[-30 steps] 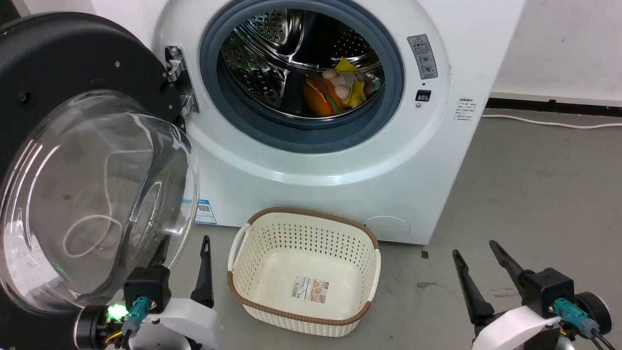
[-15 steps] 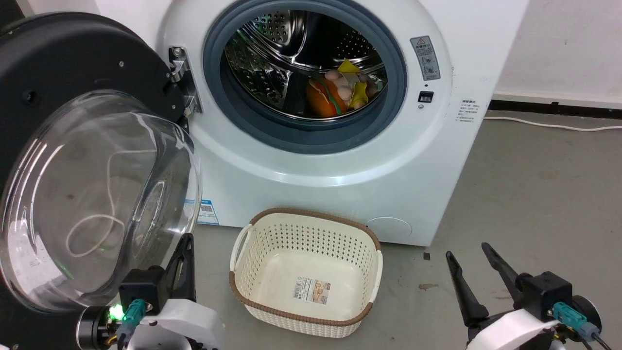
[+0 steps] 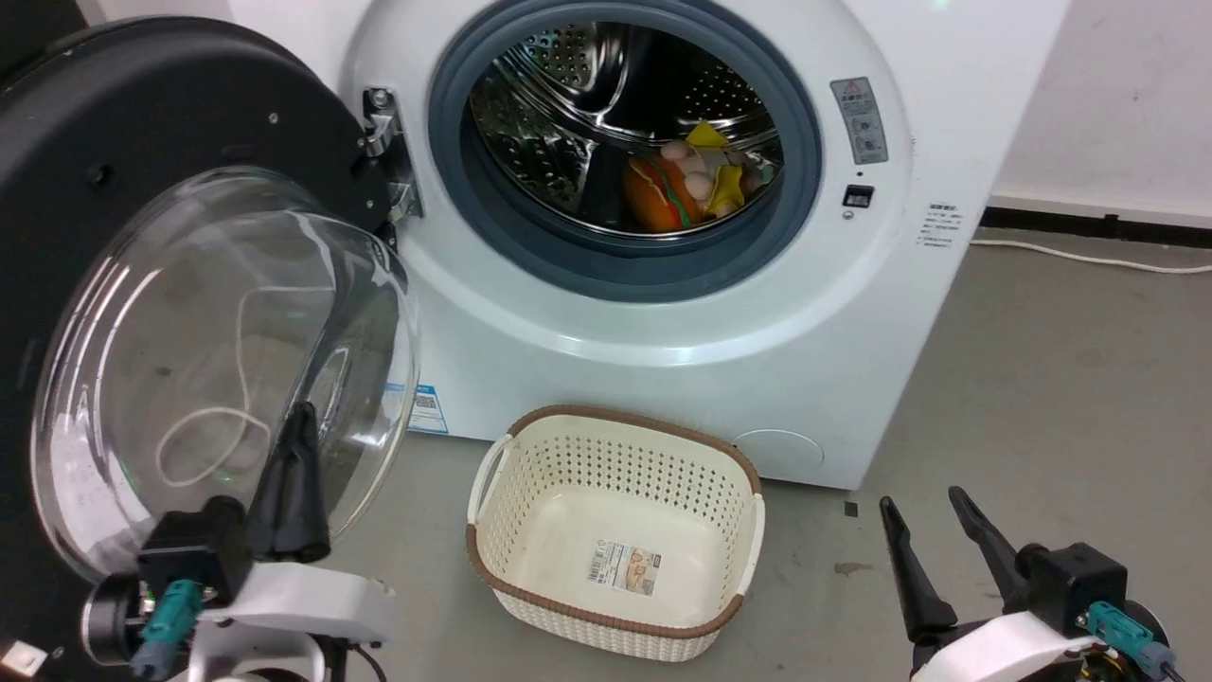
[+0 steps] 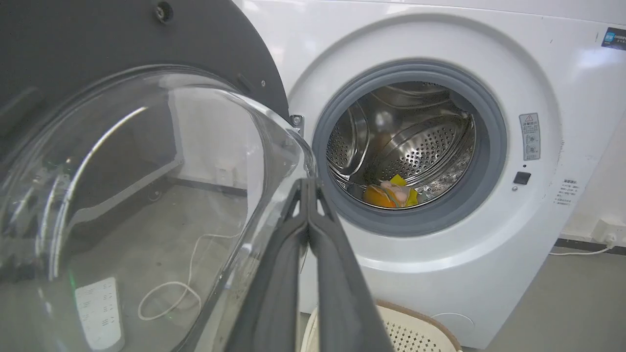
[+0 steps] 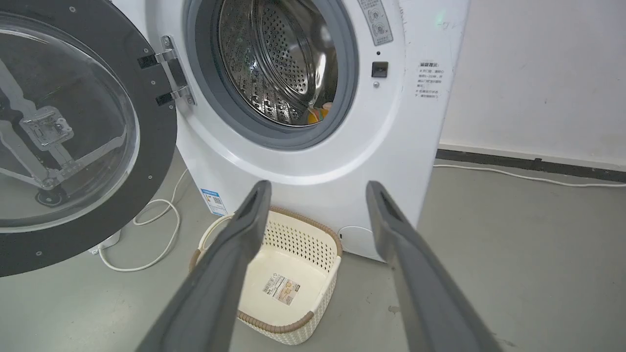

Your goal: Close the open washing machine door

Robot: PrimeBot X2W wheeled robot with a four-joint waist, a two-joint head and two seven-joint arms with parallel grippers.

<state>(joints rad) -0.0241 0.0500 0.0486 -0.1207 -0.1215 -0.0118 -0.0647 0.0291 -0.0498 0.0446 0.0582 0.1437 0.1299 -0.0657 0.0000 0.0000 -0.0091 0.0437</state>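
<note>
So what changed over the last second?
The left gripper snapped shut on nothing and rose in front of the glass of the door; whether it touches can't be told. The head camera turned too, so the whole scene sits further right. Unchanged: door wide open, right gripper open and low, basket before the washer.

Your left gripper [image 3: 301, 412] and right gripper [image 3: 920, 499] look alike: long dark tapering fingers [image 3: 287, 488], black block base [image 3: 1075, 578], white wrist shell [image 3: 298, 599], teal cable plug [image 3: 1110, 620].
</note>
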